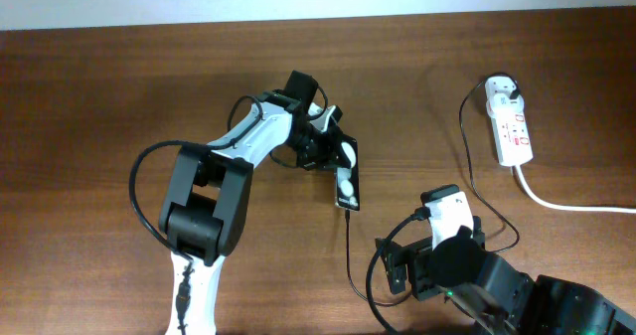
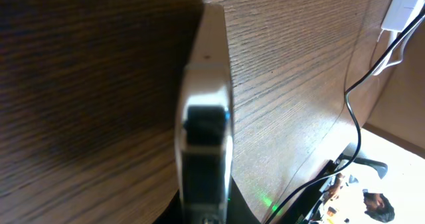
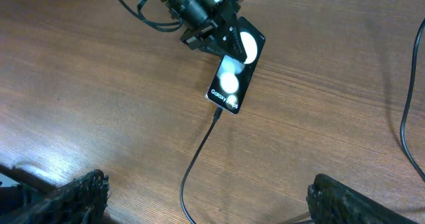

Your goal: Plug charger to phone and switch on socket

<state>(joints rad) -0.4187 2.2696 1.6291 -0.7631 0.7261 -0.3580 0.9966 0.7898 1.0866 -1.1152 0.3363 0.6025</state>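
Near mid-table, left gripper clasps the phone's far end, charger tip in its near end. Right gripper gapes by the front edge; socket near far-right corner.

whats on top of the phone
The left gripper sits over the upper end of the phone, clamping it. The lower screen is bare, showing white circles and text. Whatever screen lies under the gripper is hidden.
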